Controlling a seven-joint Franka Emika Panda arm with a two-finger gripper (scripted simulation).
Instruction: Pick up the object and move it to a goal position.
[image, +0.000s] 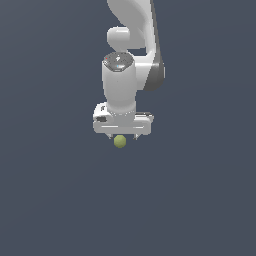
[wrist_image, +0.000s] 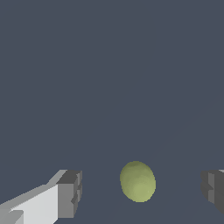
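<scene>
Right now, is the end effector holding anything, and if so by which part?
Nothing is held. The end effector is open, and the yellow-green ball sits between its fingers with clear gaps on both sides, touching neither.

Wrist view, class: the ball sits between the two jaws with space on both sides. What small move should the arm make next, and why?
Probably close the jaws on the ball. The wrist view shows it between the two open fingers, touching neither, and the exterior view places it just under the gripper. If the fingertips are not yet level with the ball, a slight descent should come first.
</scene>
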